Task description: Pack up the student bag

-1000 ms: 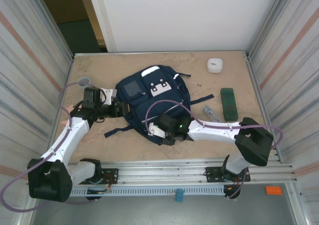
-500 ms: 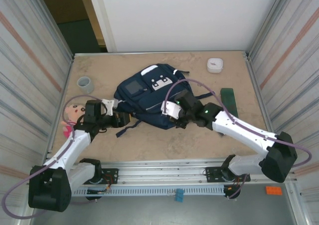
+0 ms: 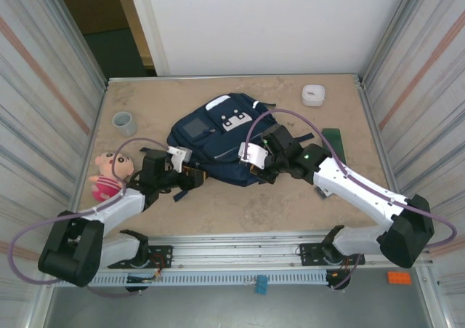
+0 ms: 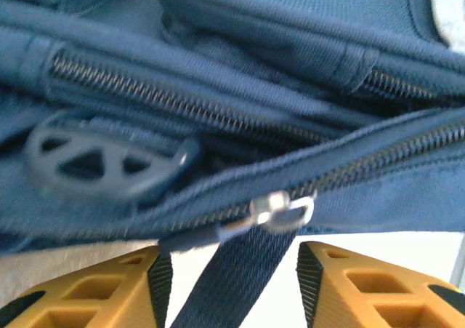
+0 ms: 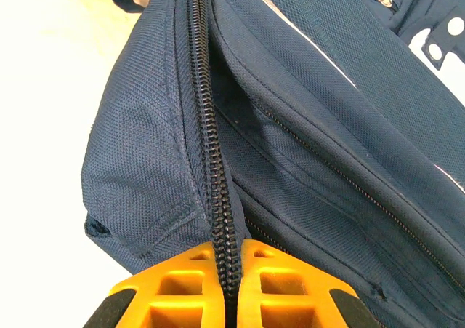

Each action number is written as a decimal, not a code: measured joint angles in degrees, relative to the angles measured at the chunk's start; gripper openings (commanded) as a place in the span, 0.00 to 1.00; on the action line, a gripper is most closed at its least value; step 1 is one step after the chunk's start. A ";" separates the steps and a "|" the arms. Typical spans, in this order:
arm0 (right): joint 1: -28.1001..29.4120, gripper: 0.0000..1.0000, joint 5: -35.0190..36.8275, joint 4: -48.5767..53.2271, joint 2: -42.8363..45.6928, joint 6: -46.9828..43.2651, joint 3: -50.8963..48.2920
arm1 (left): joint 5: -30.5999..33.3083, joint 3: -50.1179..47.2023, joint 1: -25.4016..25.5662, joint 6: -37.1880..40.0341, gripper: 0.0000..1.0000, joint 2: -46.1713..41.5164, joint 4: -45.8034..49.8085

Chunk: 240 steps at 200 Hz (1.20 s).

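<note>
The student bag (image 3: 214, 137), navy blue with white patches near its top, lies flat in the middle of the table. My right gripper (image 3: 256, 169) is at the bag's near right edge. In the right wrist view it (image 5: 229, 261) is shut on the black zipper seam (image 5: 211, 161) of the bag (image 5: 305, 139). My left gripper (image 3: 195, 177) sits at the bag's near left edge. In the left wrist view it (image 4: 229, 273) is open, a navy strap (image 4: 232, 277) running between its orange fingers (image 4: 94, 292) without touching them, just below a silver zipper pull (image 4: 280, 210).
A pink and yellow doll (image 3: 109, 174) lies by my left arm. A grey cup (image 3: 124, 123) stands at the far left, a white round box (image 3: 313, 94) at the back right, and a green case (image 3: 334, 140) behind my right arm. Metal walls close in both sides.
My right arm swung from the bag's front edge to its right side and shut on the zipper seam. The bag stayed roughly in place. My left gripper moved right to the bag, its jaws narrowing.
</note>
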State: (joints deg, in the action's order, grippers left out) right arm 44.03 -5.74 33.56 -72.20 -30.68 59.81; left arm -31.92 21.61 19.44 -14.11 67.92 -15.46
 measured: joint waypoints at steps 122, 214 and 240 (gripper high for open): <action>-0.98 0.00 2.49 -0.50 -2.78 4.48 0.09 | -4.92 0.15 5.97 7.45 0.00 -11.69 0.61; -4.74 0.00 -4.94 -1.07 -1.49 4.81 -0.37 | 5.11 -0.26 3.85 4.83 0.61 -15.32 10.97; -7.50 0.00 -10.03 3.15 -0.13 0.59 0.96 | 6.78 -4.52 3.52 2.62 0.70 -14.10 5.20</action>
State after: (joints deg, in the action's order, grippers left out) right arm 36.53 -15.77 36.71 -72.34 -30.09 60.77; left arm -25.15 17.08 22.96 -11.49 53.82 -10.26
